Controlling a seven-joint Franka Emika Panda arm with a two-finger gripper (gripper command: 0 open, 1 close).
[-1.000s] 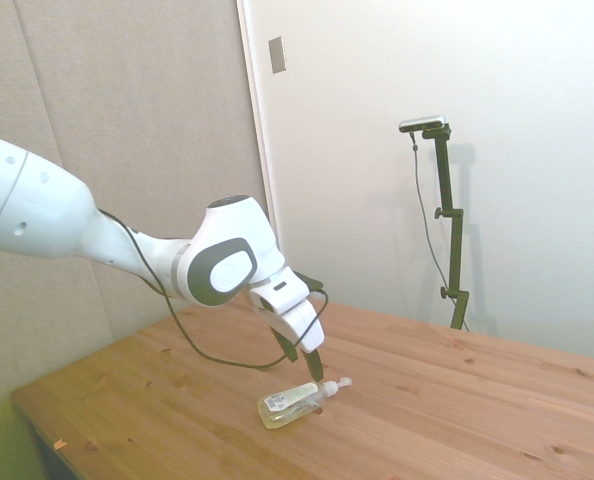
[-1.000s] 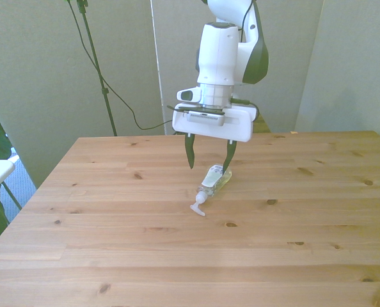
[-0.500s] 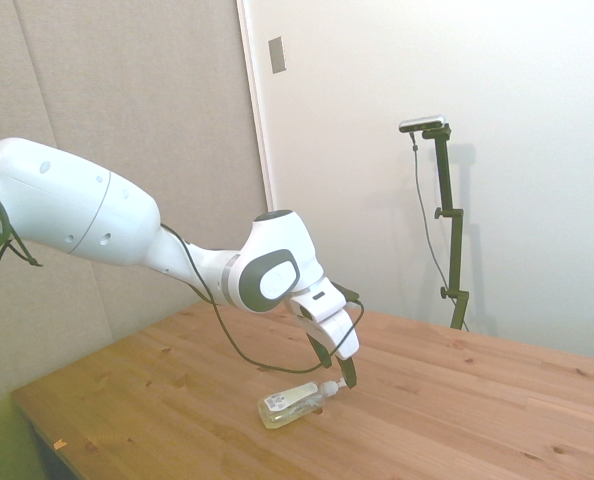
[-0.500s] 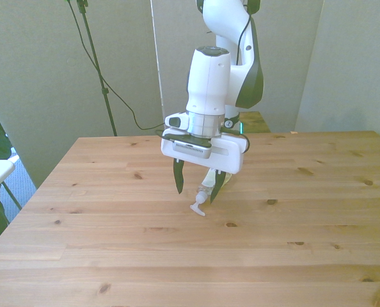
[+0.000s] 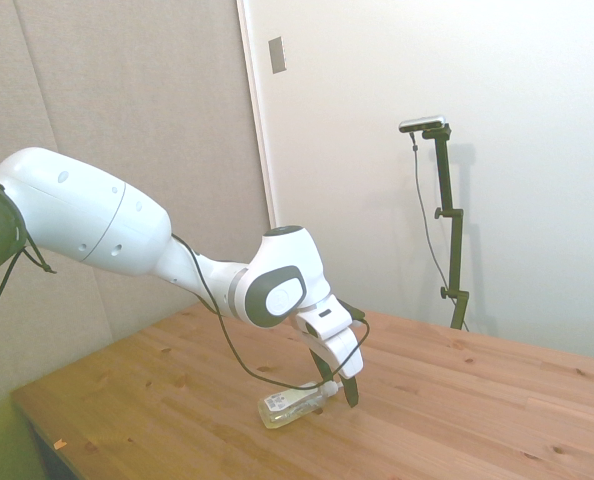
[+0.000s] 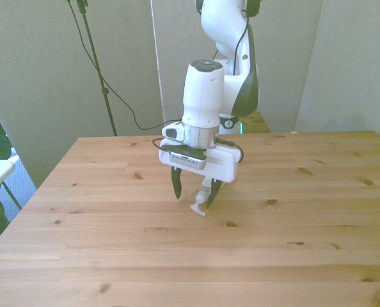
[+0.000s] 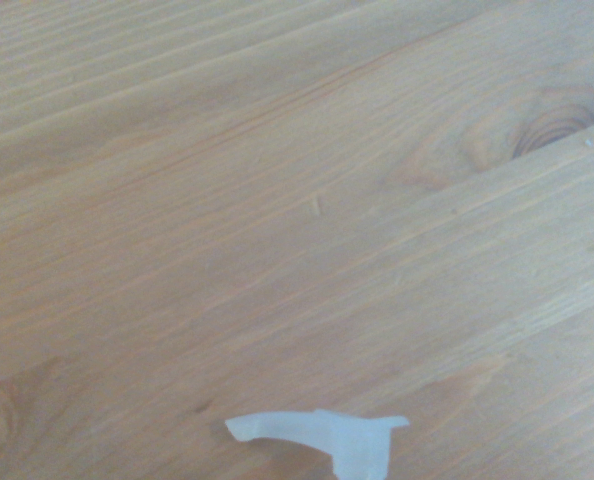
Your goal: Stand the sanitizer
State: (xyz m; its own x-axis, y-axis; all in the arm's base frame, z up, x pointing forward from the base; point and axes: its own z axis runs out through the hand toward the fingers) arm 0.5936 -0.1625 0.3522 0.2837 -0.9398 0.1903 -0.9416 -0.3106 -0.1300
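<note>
You can see that the tool has come lower and forward since a moment ago, and now its fingers stand apart on both sides of the pump end of the sanitizer. The bottle still lies on its side on the surface. So the grasp is near, but nothing is gripped yet.

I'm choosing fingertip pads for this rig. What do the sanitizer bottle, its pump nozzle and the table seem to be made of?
The small clear sanitizer bottle looks like smooth, glossy plastic: pale yellowish liquid shows through its wall. Its white pump nozzle looks like opaque matte plastic, probably hard. The wooden table appears to be pale planks with visible grain and knots; its low sheen suggests a light finish, though that is uncertain.
</note>
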